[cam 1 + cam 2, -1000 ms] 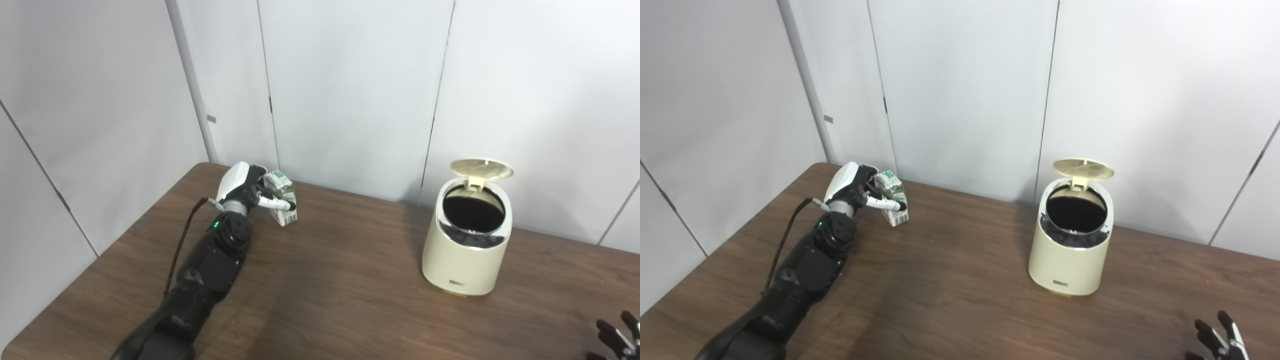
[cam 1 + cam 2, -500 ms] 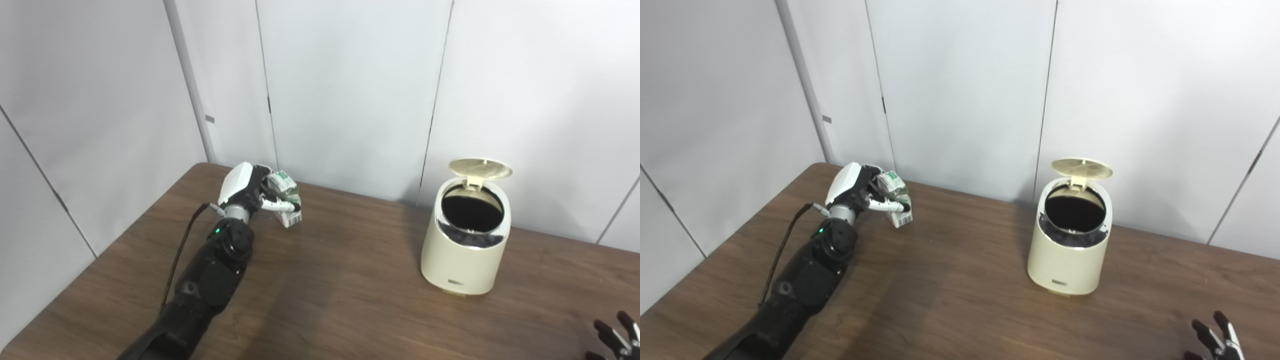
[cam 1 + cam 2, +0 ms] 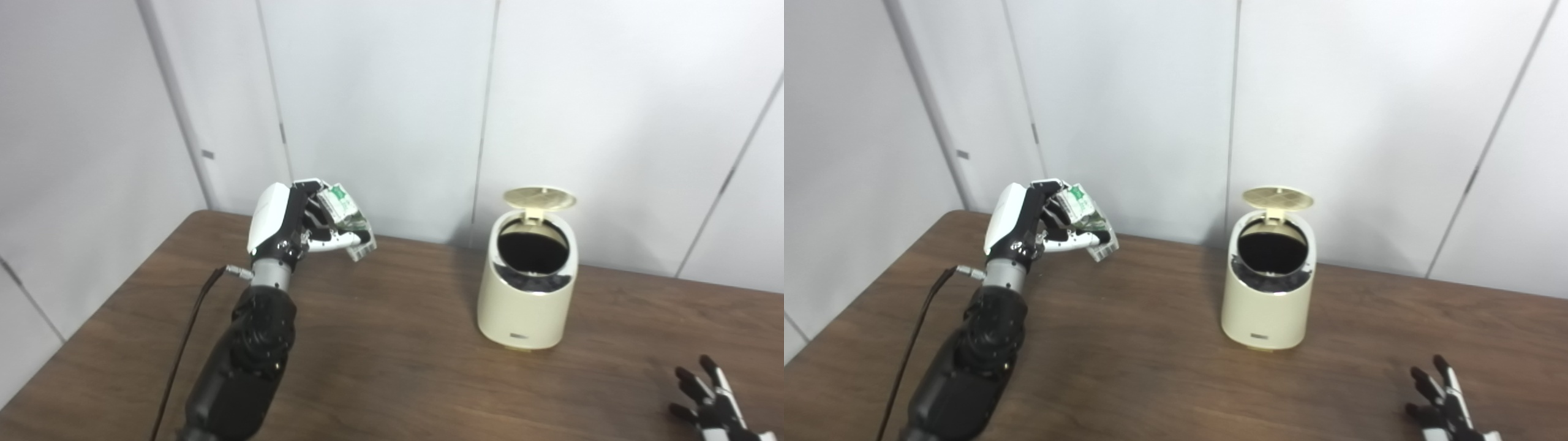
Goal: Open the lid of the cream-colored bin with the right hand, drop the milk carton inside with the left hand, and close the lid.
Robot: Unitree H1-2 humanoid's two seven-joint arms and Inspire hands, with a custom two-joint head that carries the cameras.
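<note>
My left hand [image 3: 288,228] is shut on the green and white milk carton [image 3: 346,218] and holds it tilted in the air above the table's back left. The cream-colored bin [image 3: 527,288] stands right of centre with its round lid [image 3: 539,198] swung up and its dark inside showing. The carton is well to the left of the bin's mouth. My right hand [image 3: 710,398] rests low at the bottom right corner, fingers spread, holding nothing.
The brown wooden table [image 3: 392,367] runs to white wall panels [image 3: 380,98] at the back and left. A black cable [image 3: 184,343] hangs beside my left forearm.
The left hand has lifted the carton off the table and carried it a little toward the bin. The camera has turned, shifting the whole scene leftward. The right hand shows more.
</note>
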